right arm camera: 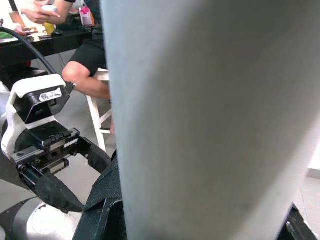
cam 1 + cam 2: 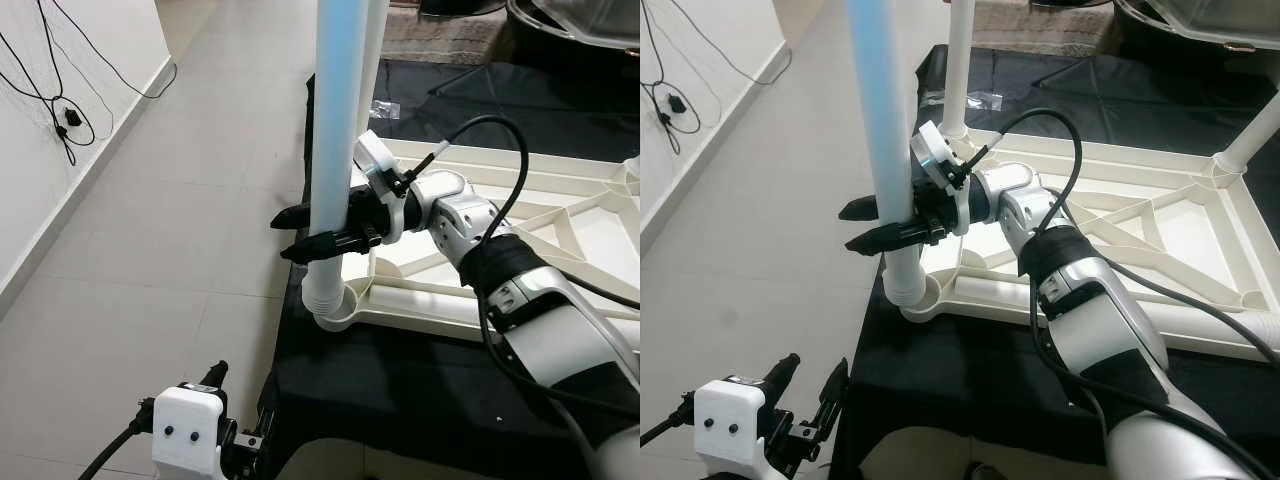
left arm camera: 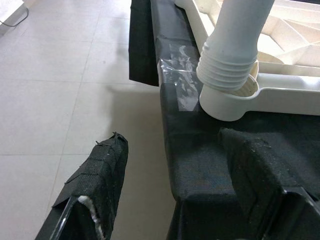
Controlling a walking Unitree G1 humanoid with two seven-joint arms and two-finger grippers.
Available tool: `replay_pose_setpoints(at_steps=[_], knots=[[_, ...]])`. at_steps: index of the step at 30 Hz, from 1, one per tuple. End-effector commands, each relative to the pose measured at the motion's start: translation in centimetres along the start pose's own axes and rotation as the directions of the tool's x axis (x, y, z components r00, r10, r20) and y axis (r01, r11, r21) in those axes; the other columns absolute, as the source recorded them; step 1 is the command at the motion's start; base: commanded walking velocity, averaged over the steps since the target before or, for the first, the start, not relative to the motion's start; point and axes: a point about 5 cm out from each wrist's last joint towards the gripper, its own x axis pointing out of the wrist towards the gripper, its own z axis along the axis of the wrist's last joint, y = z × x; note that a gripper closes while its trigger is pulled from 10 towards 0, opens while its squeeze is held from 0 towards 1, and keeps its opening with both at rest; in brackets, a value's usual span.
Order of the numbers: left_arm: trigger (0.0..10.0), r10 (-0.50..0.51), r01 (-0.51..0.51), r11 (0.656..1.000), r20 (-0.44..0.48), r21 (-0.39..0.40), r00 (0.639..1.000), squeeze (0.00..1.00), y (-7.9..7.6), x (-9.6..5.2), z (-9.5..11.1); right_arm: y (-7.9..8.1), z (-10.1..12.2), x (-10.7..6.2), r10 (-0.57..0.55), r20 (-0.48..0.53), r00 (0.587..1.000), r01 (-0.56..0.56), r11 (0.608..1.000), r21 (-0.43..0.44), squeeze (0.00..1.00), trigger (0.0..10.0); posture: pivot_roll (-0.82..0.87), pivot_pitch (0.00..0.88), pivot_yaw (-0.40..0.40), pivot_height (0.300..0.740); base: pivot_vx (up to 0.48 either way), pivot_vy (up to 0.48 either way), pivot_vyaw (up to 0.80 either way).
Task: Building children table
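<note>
A white children's table frame lies upside down on a black cloth. A pale blue-white table leg stands upright with its threaded end just over the frame's near left corner socket. My right gripper is shut on this leg a little above the socket, its black fingertips sticking out past it. The leg is close up in the right wrist view. My left gripper hangs open low beside the cloth's near left corner, with nothing between its fingers; the socket lies just beyond them.
Two more white legs stand in the frame's far corners. Tiled floor stretches to the left, up to a wall with black cables. A seated person is behind me. Clear tape lies on the cloth.
</note>
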Motion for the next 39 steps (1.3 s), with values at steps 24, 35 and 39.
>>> replay_pose_setpoints(at_steps=[24, 35, 39], knots=[[10.0, -0.010, 0.010, 1.000, -0.033, 0.019, 0.999, 0.00, 0.4, -0.1, -0.6, 1.6, -0.3, -0.1, 0.072, 0.038, 0.997, -0.072, 0.997, -0.007, 0.00, 10.0, 0.11, 0.228, -0.006, 0.740, 0.000, 0.000, 0.00], [10.0, -0.012, 0.012, 1.000, -0.032, 0.017, 0.999, 0.00, 0.3, -0.2, -0.6, 1.4, -1.2, 0.0, 0.056, -0.003, 0.998, -0.056, 0.998, 0.003, 0.00, 10.0, 0.11, 0.219, -0.012, 0.740, 0.000, 0.000, 0.00], [10.0, -0.013, 0.013, 1.000, -0.032, 0.016, 0.999, 0.00, 0.2, -0.2, -0.6, 1.1, -1.2, -0.2, 0.038, -0.008, 0.999, -0.038, 0.999, 0.006, 0.00, 10.0, 0.11, 0.219, -0.015, 0.740, 0.000, 0.000, 0.00]])
